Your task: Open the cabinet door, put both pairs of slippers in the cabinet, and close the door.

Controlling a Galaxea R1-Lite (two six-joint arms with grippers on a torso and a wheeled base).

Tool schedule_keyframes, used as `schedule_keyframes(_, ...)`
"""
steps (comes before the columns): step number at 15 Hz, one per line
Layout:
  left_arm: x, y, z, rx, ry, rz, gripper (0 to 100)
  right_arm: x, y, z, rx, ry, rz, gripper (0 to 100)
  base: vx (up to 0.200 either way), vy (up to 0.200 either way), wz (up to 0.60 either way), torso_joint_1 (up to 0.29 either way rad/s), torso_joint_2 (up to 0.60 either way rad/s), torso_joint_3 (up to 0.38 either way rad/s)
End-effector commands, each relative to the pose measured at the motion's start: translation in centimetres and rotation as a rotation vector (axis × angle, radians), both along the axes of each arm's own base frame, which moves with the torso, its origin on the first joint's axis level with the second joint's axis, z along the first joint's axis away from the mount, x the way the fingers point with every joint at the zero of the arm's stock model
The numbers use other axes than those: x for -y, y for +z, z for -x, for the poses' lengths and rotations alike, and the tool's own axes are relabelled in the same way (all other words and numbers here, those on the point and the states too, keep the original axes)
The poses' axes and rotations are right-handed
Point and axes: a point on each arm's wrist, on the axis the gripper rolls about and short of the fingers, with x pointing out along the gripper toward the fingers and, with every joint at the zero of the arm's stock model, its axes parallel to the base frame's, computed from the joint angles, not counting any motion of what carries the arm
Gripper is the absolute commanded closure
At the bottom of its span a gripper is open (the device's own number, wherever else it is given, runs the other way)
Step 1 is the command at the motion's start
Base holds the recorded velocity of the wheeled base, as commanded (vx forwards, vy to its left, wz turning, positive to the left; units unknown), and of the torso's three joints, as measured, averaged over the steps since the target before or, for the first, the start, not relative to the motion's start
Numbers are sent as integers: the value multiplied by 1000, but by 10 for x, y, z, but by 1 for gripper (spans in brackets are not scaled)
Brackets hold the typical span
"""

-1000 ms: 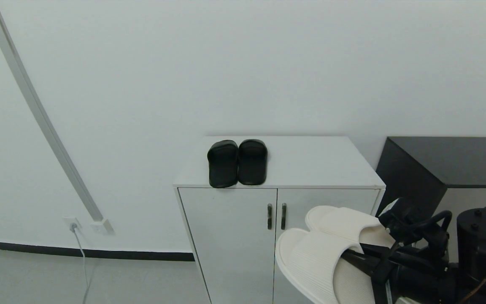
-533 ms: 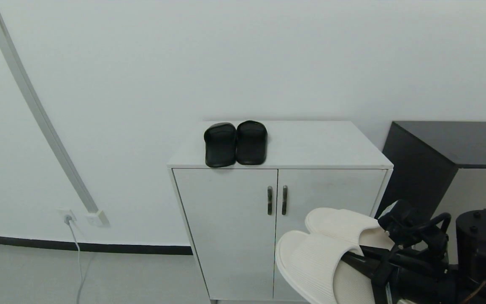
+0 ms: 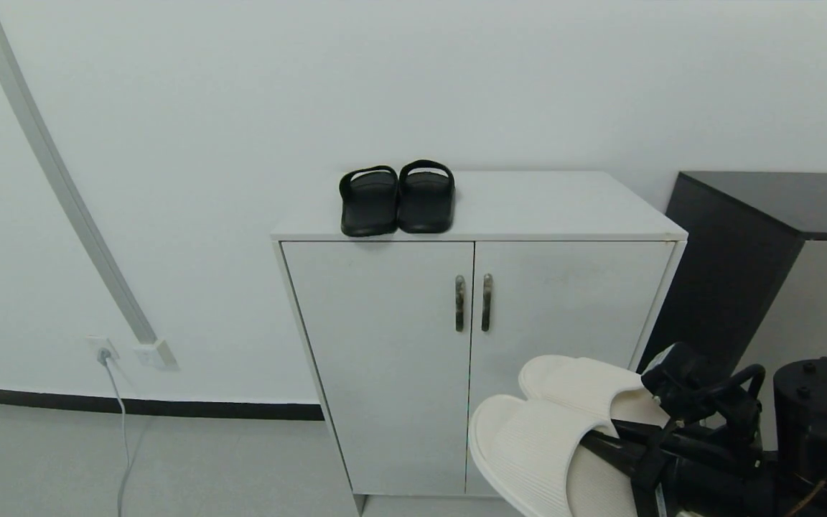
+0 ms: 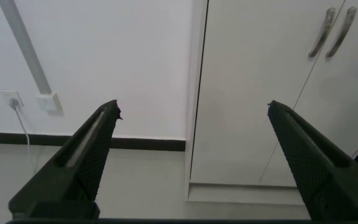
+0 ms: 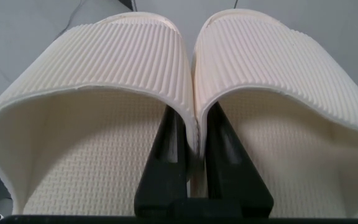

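A white two-door cabinet (image 3: pixel 385 359) stands against the far wall, both doors shut, with a pair of slim upright metal handles (image 3: pixel 486 302) side by side where the doors meet. On its top, towards the left and close to the near edge, a pair of black rubber slide slippers (image 3: pixel 397 197) sits together, the two touching, their toes pointing toward the wall.

The pair of cream ribbed open-toe slippers (image 3: pixel 557 424) is off the floor at the near right, in front of the cabinet's right door and apart from it. The right pincer (image 5: pixel 193 134) has them: one finger goes inside each slipper, and the two fingers are drawn nearly together, squeezing the slippers' touching inner walls between them.

The left pincer (image 4: pixel 192 109) is spread wide with nothing between its fingers, facing the cabinet's left door from well apart.

Right of the cabinet stands a black-topped piece of furniture (image 3: pixel 744 237). On the wall to the left, a grey strip (image 3: pixel 47 165) slants down to a white socket (image 3: pixel 103 352) with a grey cable (image 3: pixel 123 431) hanging to the floor.
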Motion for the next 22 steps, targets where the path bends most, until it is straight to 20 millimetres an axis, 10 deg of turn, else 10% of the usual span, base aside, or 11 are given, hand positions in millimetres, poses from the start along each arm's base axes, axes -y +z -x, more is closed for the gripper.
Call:
schedule_keyframes(1,0,0,0,-1,1,0,0,0,-1,0,-3,1,3,100,0,0,0,-159,491,325)
schedule_keyframes(13,0,0,0,-1,1,1,0,0,-3,1,-2,8,19,100,0,0,0,-95,456,358)
schedule_keyframes(22,0,0,0,-1,1,1,0,-5,-5,2,-11,37,22,100,0,0,0,0,20,15)
